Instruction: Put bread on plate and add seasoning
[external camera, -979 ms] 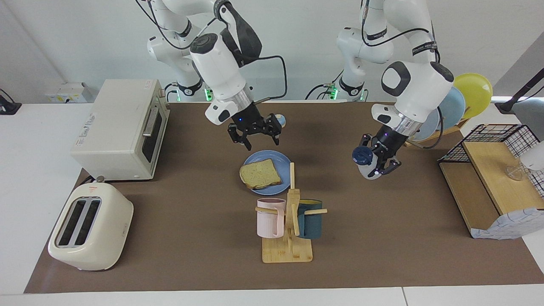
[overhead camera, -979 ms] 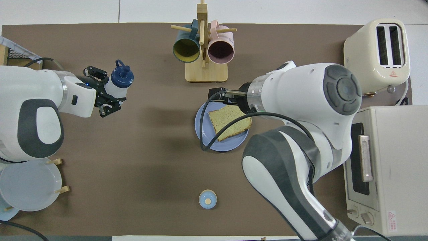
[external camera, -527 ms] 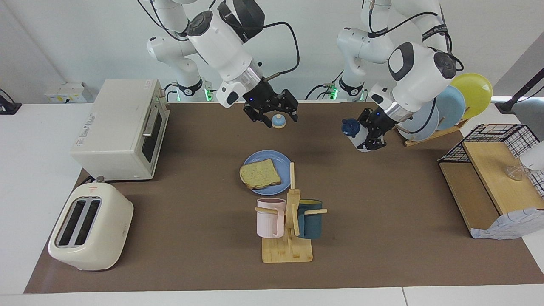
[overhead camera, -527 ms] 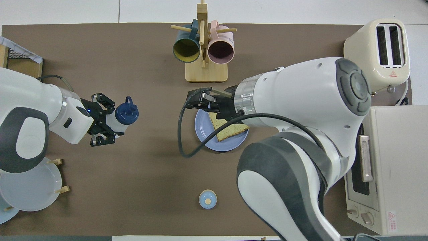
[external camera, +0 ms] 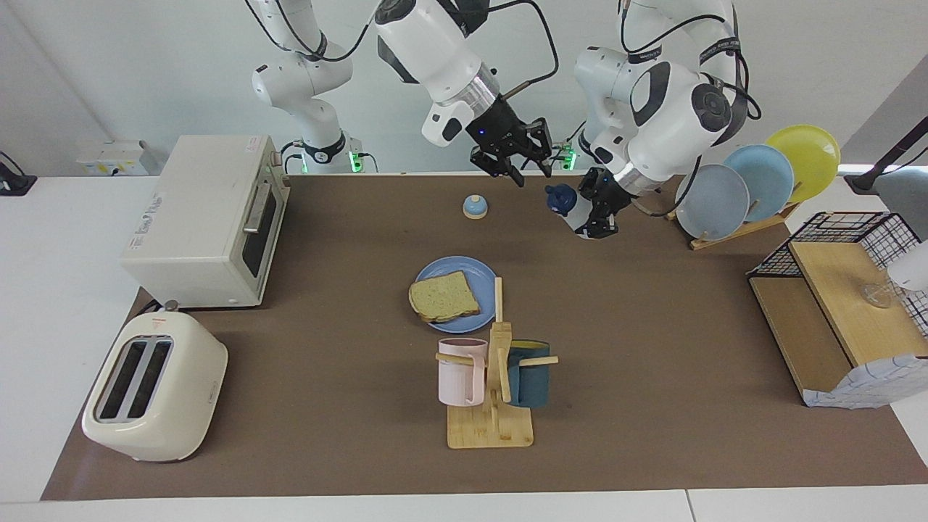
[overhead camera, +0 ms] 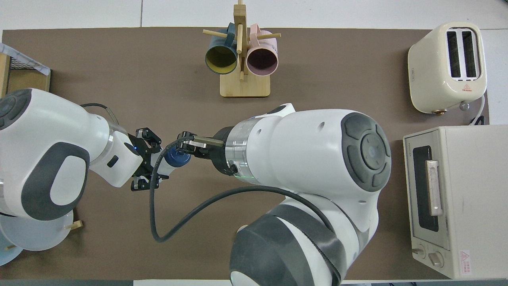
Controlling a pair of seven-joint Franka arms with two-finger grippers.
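While the toast (external camera: 443, 297) already lies flat on the medium-blue plate (external camera: 475, 272) near the middle of the mat, just nearer the robots than the wooden mug tree (external camera: 493, 377), you are in the seasoning step. Sweep the facing view from its left edge: cream slot toaster (external camera: 154, 388), white toaster oven (external camera: 206, 221), both toward the right arm's end. Next, the small blue-domed bell (external camera: 474, 206), close to the robots' edge and not your target. Then the right gripper (external camera: 516, 154), raised over the mat near that edge, holding nothing; its fingers are partly apart. Just beside it, the left gripper (external camera: 596, 210) is clamped on the seasoning bottle (external camera: 571, 210), whitish body between the fingers, navy cap (overhead camera: 176, 157) pointing toward the right gripper. The bottle is tilted and up in the air, well apart from the plate. From overhead the right gripper's tip sits at the cap; contact is not clear. Last, the plate rack (external camera: 754, 192) and wire basket shelf (external camera: 844, 290) at the left arm's end. Judgement: the cap probably needs opening, or the bottle a handover. After that, carry it over the toast and tip it cap-down. Keep the left grip firm.
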